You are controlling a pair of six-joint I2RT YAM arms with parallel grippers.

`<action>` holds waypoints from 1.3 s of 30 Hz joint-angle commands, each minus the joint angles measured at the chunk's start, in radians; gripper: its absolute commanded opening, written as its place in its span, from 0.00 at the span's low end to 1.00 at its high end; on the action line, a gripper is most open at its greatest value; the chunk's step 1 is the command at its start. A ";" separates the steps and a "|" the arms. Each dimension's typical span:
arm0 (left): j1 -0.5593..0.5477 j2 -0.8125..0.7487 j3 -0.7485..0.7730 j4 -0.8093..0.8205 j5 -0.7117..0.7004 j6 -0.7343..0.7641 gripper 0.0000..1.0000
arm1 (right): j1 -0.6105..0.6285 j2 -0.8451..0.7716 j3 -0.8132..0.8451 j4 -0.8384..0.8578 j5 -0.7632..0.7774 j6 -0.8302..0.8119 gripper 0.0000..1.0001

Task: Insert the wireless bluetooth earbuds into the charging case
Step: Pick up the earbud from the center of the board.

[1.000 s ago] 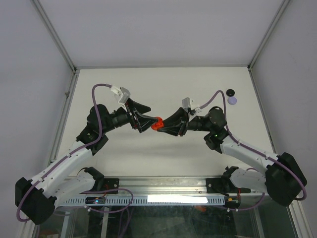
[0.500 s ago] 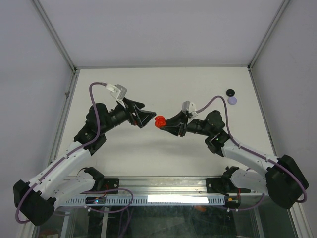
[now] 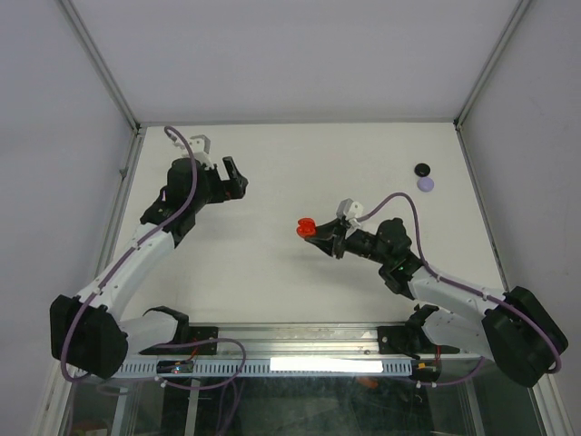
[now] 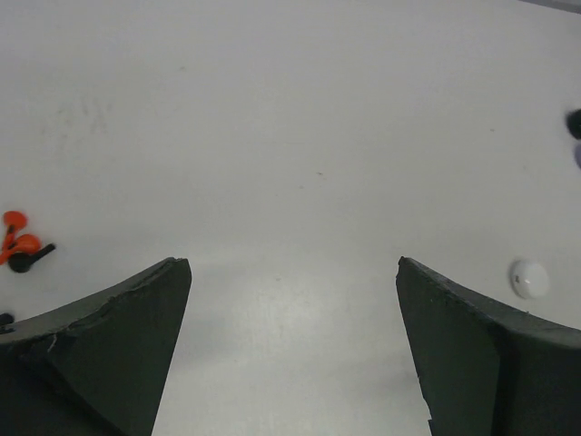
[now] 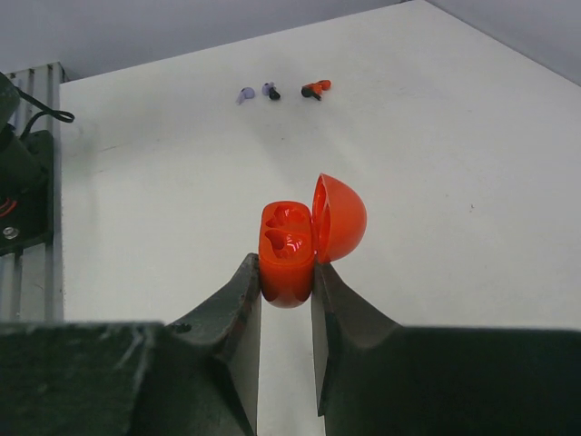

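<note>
Right wrist view shows my right end effector (image 5: 286,272) closed on the charging case (image 5: 287,238). Its fingers clamp the two sides of the lower shell. The case is held above the table (image 3: 272,291), near the middle.

**Charging case, appearance**
- Glossy red-orange, rounded shell.
- The lid (image 5: 340,216) is hinged open to one side.
- Two moulded sockets are visible and both look unfilled.

**Earbuds, location and appearance**
- Two orange earbuds and a black one lie together on the table, well apart from the case.
- Two lavender earbuds (image 5: 245,94) lie just beside them.
- In the left wrist view, orange pieces (image 4: 20,243) and a black one lie at the left edge of frame.
- A black round piece (image 3: 422,169) and a lavender round piece (image 3: 426,183) sit near the far right corner. I cannot tell what they are.

**Left end effector**
My left end effector (image 4: 292,263) is spread to its widest and holds nothing. It is raised over the far left of the table.

**Handling, judged**
- Each earbud is probably very light, rigid and smooth. It is likely to slip, or to flick away if pinched off-centre.
- I should take hold across the bulb, leaving the stem free to enter a socket.
- The case is slick and curved. I should keep the grip low on the shell and clear of the lid and hinge.
</note>
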 commanded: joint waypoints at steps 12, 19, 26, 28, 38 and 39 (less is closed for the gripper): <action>0.291 0.425 0.296 -0.224 -0.162 0.168 0.87 | -0.007 -0.069 -0.111 0.199 0.146 -0.026 0.00; 0.349 0.585 0.385 -0.312 -0.161 0.218 0.71 | -0.006 -0.053 -0.117 0.204 0.170 -0.024 0.00; 0.371 0.685 0.415 -0.340 -0.129 0.233 0.64 | -0.007 -0.036 -0.113 0.200 0.175 -0.029 0.00; 0.372 0.708 0.433 -0.348 -0.127 0.235 0.62 | -0.007 -0.031 -0.112 0.197 0.173 -0.030 0.00; 0.392 0.821 0.518 -0.386 -0.106 0.241 0.42 | -0.007 -0.023 -0.102 0.177 0.169 -0.037 0.00; 0.393 0.825 0.521 -0.390 -0.105 0.241 0.40 | -0.006 -0.024 -0.101 0.175 0.170 -0.037 0.00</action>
